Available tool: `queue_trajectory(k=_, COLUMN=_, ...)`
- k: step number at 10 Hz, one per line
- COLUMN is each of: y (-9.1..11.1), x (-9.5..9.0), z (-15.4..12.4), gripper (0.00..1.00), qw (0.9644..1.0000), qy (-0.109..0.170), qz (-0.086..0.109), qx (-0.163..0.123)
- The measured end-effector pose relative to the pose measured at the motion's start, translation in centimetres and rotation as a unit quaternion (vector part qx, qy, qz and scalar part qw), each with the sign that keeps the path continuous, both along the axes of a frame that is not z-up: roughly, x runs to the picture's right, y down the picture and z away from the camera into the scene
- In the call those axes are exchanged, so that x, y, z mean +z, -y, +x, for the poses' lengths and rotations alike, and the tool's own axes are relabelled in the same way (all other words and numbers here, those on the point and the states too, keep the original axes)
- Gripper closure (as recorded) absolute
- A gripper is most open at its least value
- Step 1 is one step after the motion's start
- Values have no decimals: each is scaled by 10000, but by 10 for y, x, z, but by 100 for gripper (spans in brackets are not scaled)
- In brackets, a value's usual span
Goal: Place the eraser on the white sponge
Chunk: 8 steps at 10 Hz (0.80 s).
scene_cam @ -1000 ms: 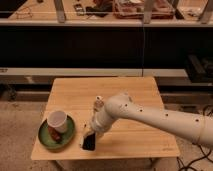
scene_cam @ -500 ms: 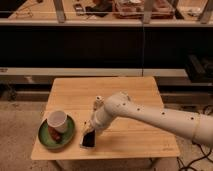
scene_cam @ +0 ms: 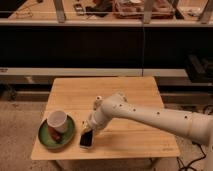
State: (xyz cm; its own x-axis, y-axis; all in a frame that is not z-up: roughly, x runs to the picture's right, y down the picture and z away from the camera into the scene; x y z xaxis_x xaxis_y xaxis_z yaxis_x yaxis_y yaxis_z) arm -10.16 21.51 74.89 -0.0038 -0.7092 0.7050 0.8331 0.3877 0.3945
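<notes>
your gripper point(scene_cam: 90, 128) sits low at the wooden table's point(scene_cam: 130, 95) front edge; you cannot tell its grasp. green plate point(scene_cam: 49, 139) nearby.

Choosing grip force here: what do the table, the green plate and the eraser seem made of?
Table: pale wood, visible grain, matte. Green plate: probably glazed ceramic or plastic; smooth rim. Eraser: not clearly visible, so its material can't be told; the dark block with a pale edge is part of the gripper.
</notes>
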Motion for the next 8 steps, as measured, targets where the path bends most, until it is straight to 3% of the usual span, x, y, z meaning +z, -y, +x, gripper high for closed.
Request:
queue_trajectory(k=1, y=-1, x=4, z=-1, gripper=39, qw=10000, qy=-45, qz=74, qx=-47)
queue_trajectory(k=2, y=0, x=6, z=-2, gripper=37, qw=9999, qy=-72, qz=126, qx=-71)
queue_trajectory(k=8, y=1, x=11, z=2, gripper=37, qw=9988, qy=-233, qz=376, qx=-202)
